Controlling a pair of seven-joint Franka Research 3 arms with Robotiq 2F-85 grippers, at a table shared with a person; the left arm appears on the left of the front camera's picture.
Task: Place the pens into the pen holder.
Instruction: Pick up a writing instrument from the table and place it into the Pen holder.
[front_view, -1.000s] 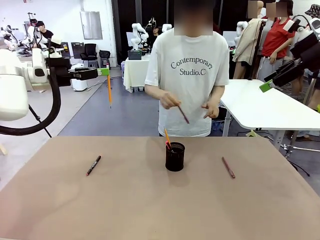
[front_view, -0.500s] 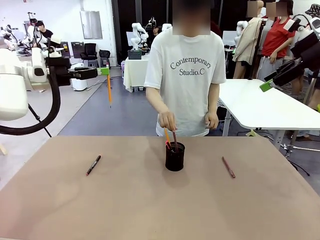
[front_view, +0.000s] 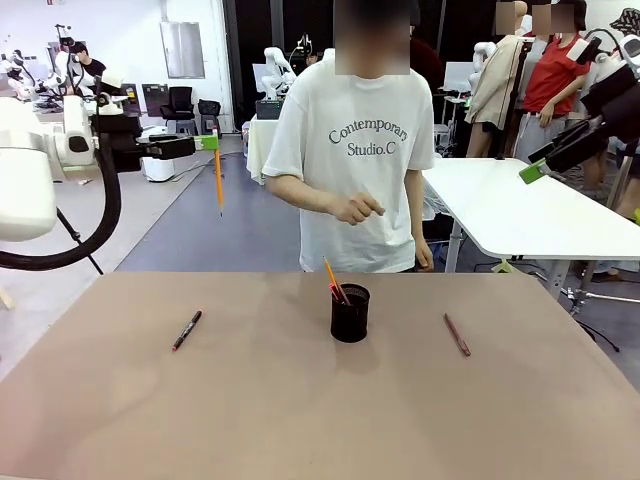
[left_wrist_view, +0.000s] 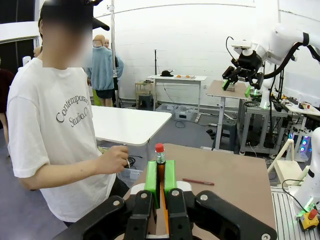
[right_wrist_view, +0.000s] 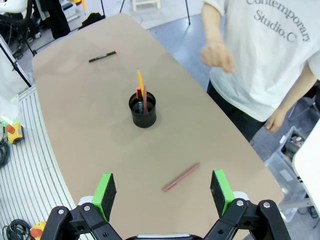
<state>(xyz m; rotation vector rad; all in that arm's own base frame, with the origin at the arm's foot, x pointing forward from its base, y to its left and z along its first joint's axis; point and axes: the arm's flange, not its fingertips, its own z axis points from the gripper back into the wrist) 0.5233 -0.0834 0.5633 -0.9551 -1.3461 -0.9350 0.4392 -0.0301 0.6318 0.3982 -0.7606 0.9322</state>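
Observation:
My left gripper (front_view: 211, 143) hangs high over the table's left side, shut on an orange-yellow pencil (front_view: 218, 178) that points down. In the left wrist view the left gripper (left_wrist_view: 160, 176) pinches the pencil (left_wrist_view: 159, 152) between its green pads. The black mesh pen holder (front_view: 350, 314) stands mid-table with an orange-yellow pen and two others inside. A black pen with red ends (front_view: 187, 330) lies to its left, a reddish-brown pen (front_view: 457, 335) to its right. My right gripper (front_view: 536, 166) hovers open, high at the right. The right gripper (right_wrist_view: 163, 192) looks down on the pen holder (right_wrist_view: 143, 110) and reddish-brown pen (right_wrist_view: 180, 177).
A person in a white T-shirt stands at the far edge, one hand (front_view: 356, 208) raised at waist height, away from the table. The brown tabletop (front_view: 300, 410) is bare toward the front. A white table (front_view: 530, 215) stands behind at the right.
The person lowered a reddish-brown pen into the holder, let go and drew the hand back up. Both arms have stayed still.

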